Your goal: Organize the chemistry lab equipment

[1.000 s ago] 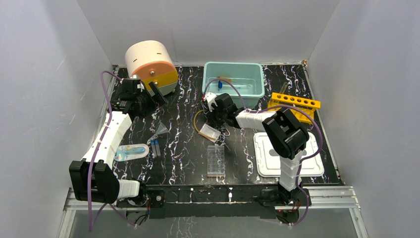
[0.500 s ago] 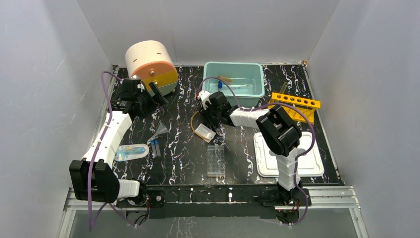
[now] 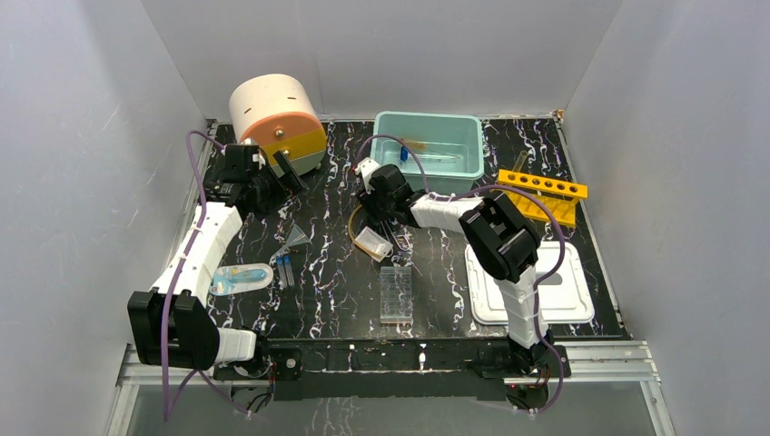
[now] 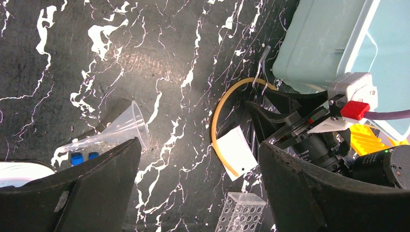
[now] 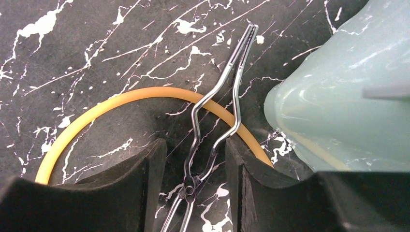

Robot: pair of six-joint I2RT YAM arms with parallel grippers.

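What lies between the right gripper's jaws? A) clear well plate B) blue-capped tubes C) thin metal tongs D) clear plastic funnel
C: the right wrist view shows the thin metal tongs, crossing the tan rubber loop, between the open jaws of the right gripper.

A robot bench set up as a chemistry lab; marbled black table (image 3: 340, 277), yellow holed rack (image 3: 542, 188), clear funnel (image 3: 295, 238).
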